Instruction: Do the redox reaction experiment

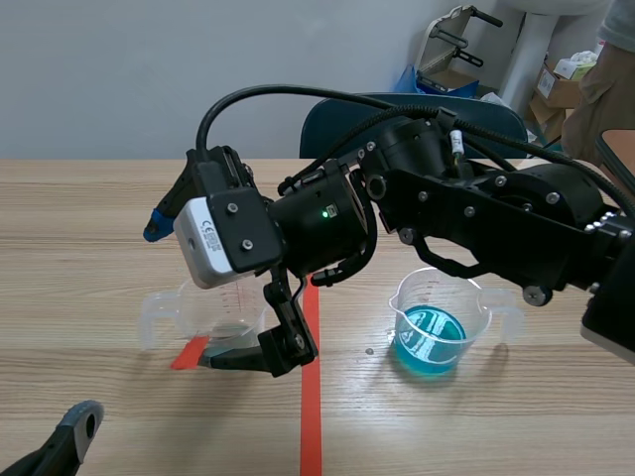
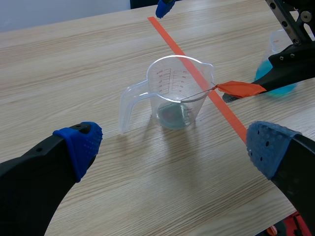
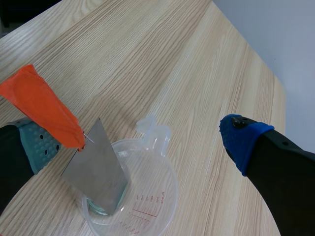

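Right gripper (image 1: pixel 182 293) is found with its fingers spread wide, nothing being clamped between them; it is held over a clear measuring cup (image 2: pixel 162 83), with one blue-padded finger raised and the other lowered at the cup's rim. An orange tab (image 3: pixel 42 110) is seen lying against the grey-green pad of the lowered finger, though it cannot be told how it is fixed there. From the tab's tip a metal sheet (image 3: pixel 98 167) is hung by a small wire. The sheet is noted as thin, flat, dull grey and four-cornered; it is tilted, with its lower edge down inside the cup in a shallow pale liquid at the bottom. The cup is marked with red graduations and is fitted with a handle and a pouring lip. Left gripper (image 2: pixel 174 145) is likewise spread wide and holds nothing, the cup standing ahead of it on the table (image 1: pixel 89 208), just beside a red tape line (image 1: pixel 311 416). A second cup (image 1: pixel 432 327), part filled with blue liquid, is placed on the far side of that line.
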